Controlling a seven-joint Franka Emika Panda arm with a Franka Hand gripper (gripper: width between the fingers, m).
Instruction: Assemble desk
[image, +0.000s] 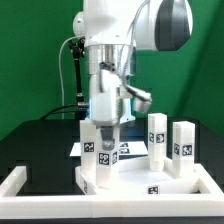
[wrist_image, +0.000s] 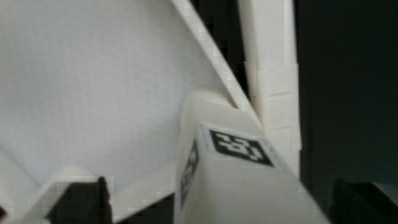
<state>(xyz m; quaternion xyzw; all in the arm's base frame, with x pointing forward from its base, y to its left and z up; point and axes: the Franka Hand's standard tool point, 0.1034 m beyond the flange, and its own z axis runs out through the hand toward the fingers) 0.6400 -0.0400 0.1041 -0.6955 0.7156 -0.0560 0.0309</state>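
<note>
The desk slab (image: 150, 182) lies at the front, a white rimmed panel with a marker on its front edge. One white leg (image: 100, 150) stands upright on the slab's corner at the exterior view's left, markers on its sides. My gripper (image: 105, 128) hangs right over this leg, its fingers down either side of the top. In the wrist view the leg (wrist_image: 249, 150) sits between the dark fingers (wrist_image: 80, 200), with a gap on each side, so the gripper (wrist_image: 222, 200) is open. The slab's face (wrist_image: 89, 100) shows beside it. Two more legs (image: 157, 140) (image: 182, 148) stand upright towards the right.
The white frame (image: 20, 185) borders the black table at the front left. The marker board (image: 132, 149) lies flat behind the slab. A green backdrop and the arm's cables stand behind.
</note>
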